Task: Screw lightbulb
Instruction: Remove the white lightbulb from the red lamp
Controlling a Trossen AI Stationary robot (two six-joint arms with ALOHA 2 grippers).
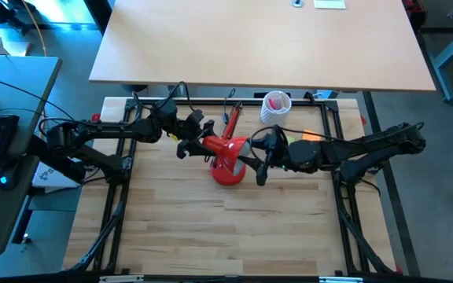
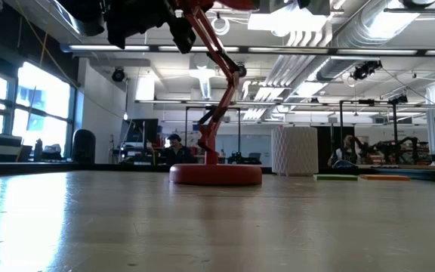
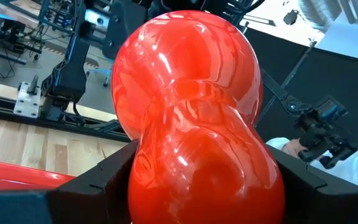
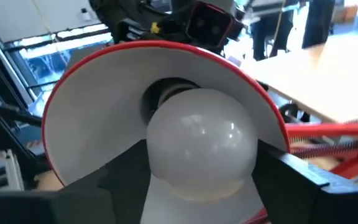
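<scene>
So right now my left hand (image 3: 191, 186) is clamped on the back of the red lamp's shade (image 3: 191, 106), one finger (image 3: 98, 186) on each side of the narrow neck, basically just there to keep the shade from swinging while the other side does the fiddly part. The lamp sits toward the far edge of the worktop (image 1: 234, 228), about mid-width, with its round base (image 2: 216, 174) flat on the wood and the jointed arm (image 2: 221, 75) leaning up to the shade. My right hand (image 4: 201, 180) comes in from the right edge and is pinching the lightbulb (image 4: 201, 146), fingers (image 4: 291, 168) pressed on both sides of the white globe. The bulb is inside the mouth of the shade, its base end pointing into the dark socket (image 4: 166, 93), so I reckon I'm mid-screw, though I can't see how far the threads are in. Holding shade and bulb from opposite ends keeps them lined up. There's a white perforated cup (image 1: 276, 105) nearer the far edge, well out of the way.
</scene>
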